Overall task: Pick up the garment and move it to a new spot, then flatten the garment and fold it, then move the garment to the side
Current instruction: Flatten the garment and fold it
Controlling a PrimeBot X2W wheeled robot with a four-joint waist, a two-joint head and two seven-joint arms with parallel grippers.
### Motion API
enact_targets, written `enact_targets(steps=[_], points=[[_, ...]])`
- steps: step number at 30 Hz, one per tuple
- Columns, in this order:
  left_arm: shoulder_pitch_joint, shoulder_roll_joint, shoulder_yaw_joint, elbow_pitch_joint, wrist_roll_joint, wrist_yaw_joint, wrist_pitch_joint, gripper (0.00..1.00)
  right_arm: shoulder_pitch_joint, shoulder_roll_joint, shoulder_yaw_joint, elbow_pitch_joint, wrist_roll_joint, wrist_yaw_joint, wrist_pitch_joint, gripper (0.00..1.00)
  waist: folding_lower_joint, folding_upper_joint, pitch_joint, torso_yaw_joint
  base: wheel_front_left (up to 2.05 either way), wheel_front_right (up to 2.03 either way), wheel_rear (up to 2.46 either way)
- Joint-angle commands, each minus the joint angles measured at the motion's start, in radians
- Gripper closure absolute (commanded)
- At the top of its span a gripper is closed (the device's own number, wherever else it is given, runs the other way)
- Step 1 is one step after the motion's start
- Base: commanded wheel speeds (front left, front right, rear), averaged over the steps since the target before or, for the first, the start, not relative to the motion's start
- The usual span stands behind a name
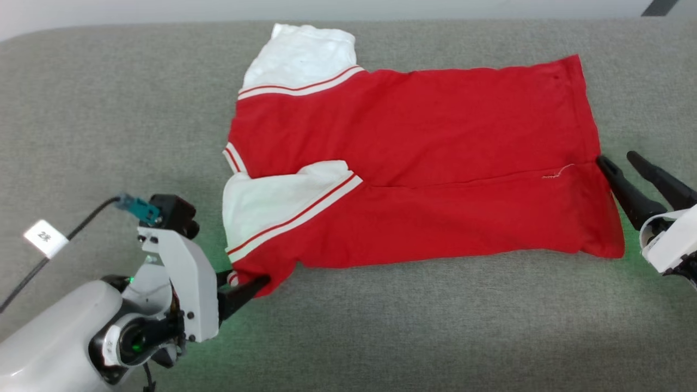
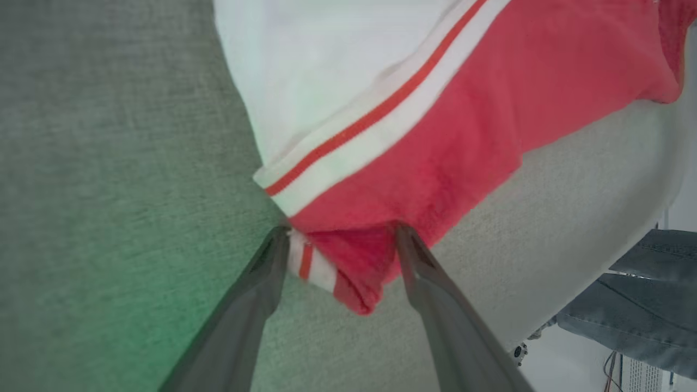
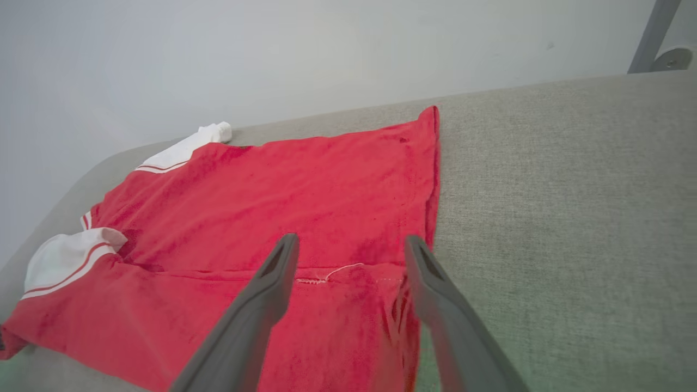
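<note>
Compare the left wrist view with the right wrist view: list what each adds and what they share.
Left wrist view: the left gripper, fingers spread either side of the garment's striped-trim corner, plus a person's jeans beyond the grey fabric surface's edge.
Right wrist view: the right gripper, fingers spread by the hem end, a loose white thread on the fold line, the far white sleeve and a grey metal post.
Shared: the red garment lying on the grey fabric surface, and its near white sleeve with a red stripe.

A robotics lab is suggested: a grey fabric-covered work surface (image 1: 381,326) is set against a bare wall (image 3: 272,54), a cable (image 1: 90,214) is marked with a numbered tag (image 1: 45,238), and loose wires (image 2: 614,370) are seen.
</note>
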Motion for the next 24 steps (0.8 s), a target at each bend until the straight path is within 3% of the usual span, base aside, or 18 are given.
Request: enact_targets(steps=[1,5,6,7,9,14,24], points=[[0.010,-0.005,-0.009,0.028,0.005,-0.009,0.005,0.00,-0.010,0.001,-0.008,-0.001,-0.003,-0.002,-0.002,0.00,0.0000,0.0000,0.012,-0.015,0.00,0.00,0.00],[0.021,-0.047,-0.023,0.109,-0.021,-0.044,0.016,0.00,-0.011,-0.003,-0.017,-0.003,-0.007,-0.002,-0.001,0.00,0.0000,0.0000,0.020,-0.033,0.00,0.00,0.00],[0.023,-0.057,-0.027,0.124,-0.028,-0.058,0.019,0.05,-0.011,-0.005,-0.019,-0.004,-0.008,-0.002,0.001,0.00,0.0000,0.0000,0.021,-0.036,0.00,0.00,0.00],[0.026,-0.067,-0.027,0.137,-0.035,-0.069,0.018,0.52,-0.010,-0.008,-0.019,-0.005,-0.008,-0.002,0.003,0.00,0.0000,0.0000,0.022,-0.040,0.00,0.00,0.00],[0.027,-0.082,-0.027,0.159,-0.040,-0.089,0.013,1.00,-0.011,-0.016,-0.019,-0.005,-0.015,-0.002,0.009,0.00,0.0000,0.0000,0.022,-0.044,0.00,0.00,0.00],[0.020,-0.094,-0.028,0.182,-0.033,-0.122,0.004,1.00,-0.043,-0.048,0.026,0.002,-0.083,-0.002,0.108,0.00,0.0000,0.0000,0.024,-0.051,0.00,0.00,0.00],[0.004,-0.125,-0.047,0.193,0.005,-0.142,-0.015,1.00,-0.176,-0.065,0.171,-0.057,-0.206,-0.002,0.579,0.00,0.0000,0.0000,0.025,-0.037,0.00,0.00,0.00]])
